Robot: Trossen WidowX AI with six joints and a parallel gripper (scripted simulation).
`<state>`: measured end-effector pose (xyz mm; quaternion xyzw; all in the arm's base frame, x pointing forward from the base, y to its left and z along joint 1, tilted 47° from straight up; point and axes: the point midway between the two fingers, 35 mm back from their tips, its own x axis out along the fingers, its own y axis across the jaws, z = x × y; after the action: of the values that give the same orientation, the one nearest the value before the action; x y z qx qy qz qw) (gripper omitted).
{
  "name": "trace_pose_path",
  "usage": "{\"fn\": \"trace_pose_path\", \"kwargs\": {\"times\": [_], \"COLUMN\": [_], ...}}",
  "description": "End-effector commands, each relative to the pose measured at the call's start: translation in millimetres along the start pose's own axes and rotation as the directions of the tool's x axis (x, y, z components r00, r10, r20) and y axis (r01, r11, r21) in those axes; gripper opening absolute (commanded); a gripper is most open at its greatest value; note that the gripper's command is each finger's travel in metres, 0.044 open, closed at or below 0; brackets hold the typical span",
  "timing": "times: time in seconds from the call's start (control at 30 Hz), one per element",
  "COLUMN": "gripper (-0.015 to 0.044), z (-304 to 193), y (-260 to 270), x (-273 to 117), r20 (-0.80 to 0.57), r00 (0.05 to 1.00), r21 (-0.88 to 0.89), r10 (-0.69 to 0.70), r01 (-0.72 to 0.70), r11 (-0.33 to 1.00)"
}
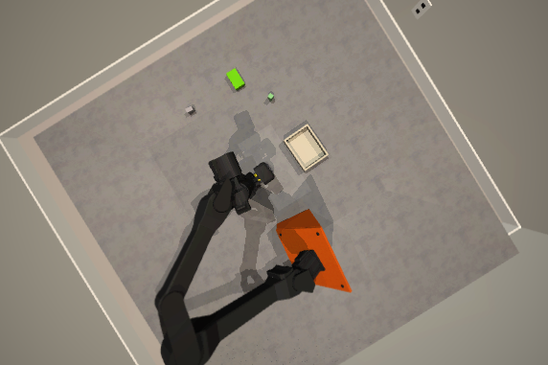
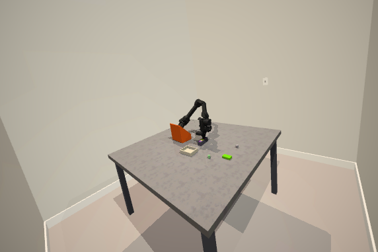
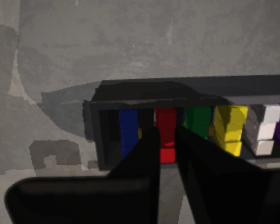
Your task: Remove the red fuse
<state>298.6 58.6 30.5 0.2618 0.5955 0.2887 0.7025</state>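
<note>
The gripper (image 3: 164, 142) pinches the red fuse (image 3: 166, 131), which sits in its slot in the block (image 3: 98, 135), between the blue fuse (image 3: 128, 131) and the green fuse (image 3: 198, 121). The lift likely needs to go straight up with no sideways drift, since each finger stands just beside a neighbour. The tray (image 1: 306, 147) lies near the block, with open table between them for the carry
</note>
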Motion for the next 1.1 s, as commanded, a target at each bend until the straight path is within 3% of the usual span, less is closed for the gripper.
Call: {"fn": "trace_pose_path", "kwargs": {"times": [0.0, 1.07], "gripper": [0.0, 0.0], "z": [0.9, 1.0], "y": [0.0, -0.6], "x": [-2.8, -18.5], "r20": [0.002, 0.002], "r00": [1.0, 1.0], "r21": [-0.004, -0.002], "r10": [-0.001, 0.0], "r01": [0.001, 0.0], "r11": [1.0, 1.0]}}
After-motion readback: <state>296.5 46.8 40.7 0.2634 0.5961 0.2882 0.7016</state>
